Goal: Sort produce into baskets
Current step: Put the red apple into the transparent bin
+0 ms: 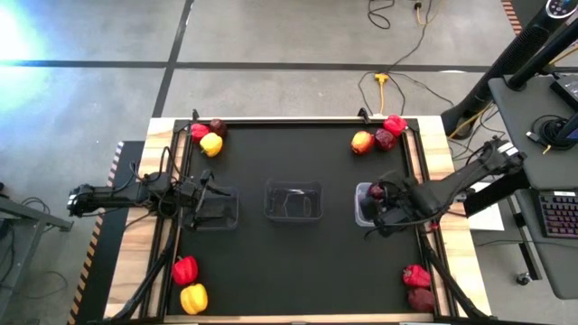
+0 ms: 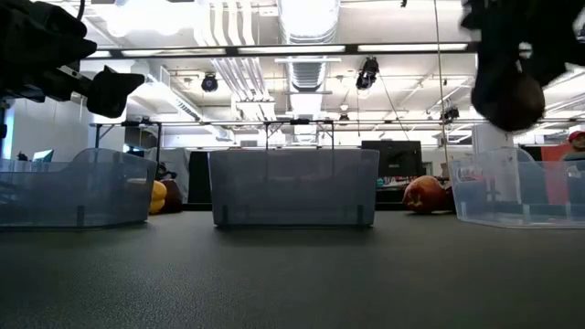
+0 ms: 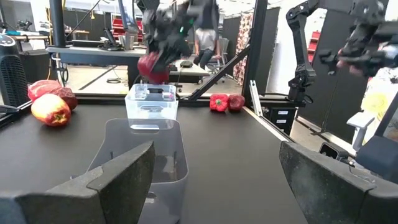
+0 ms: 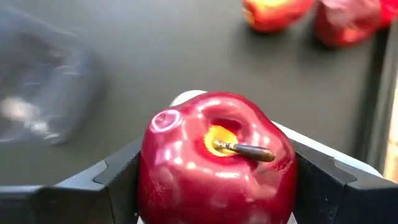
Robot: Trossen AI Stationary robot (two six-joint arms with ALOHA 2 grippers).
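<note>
My right gripper (image 1: 381, 197) is shut on a dark maroon apple (image 4: 214, 168) and hangs over the right basket (image 1: 363, 209). In the low view the apple (image 2: 510, 99) is well above that basket's rim (image 2: 521, 187). The middle basket (image 1: 293, 200) stands at the table's centre. My left gripper (image 1: 215, 203) waits open and level over the left basket (image 1: 219, 215), holding nothing. More produce lies in small groups at the table's corners. My right gripper pinches the apple by two opposite sides (image 4: 146, 180) between its two fingers (image 4: 336, 186). The stem end (image 4: 239, 149) faces back toward the wrist. The fingers slant down from the table's right side. The apple is lifted clear, above the right basket.
Far left: a red pepper (image 1: 199, 132), a maroon apple (image 1: 218, 126), a yellow pepper (image 1: 211, 144). Far right: an orange-red fruit (image 1: 362, 143), a maroon fruit (image 1: 386, 139), a red pepper (image 1: 395, 125). Near left: two peppers (image 1: 185, 269). Near right: two red fruits (image 1: 416, 275).
</note>
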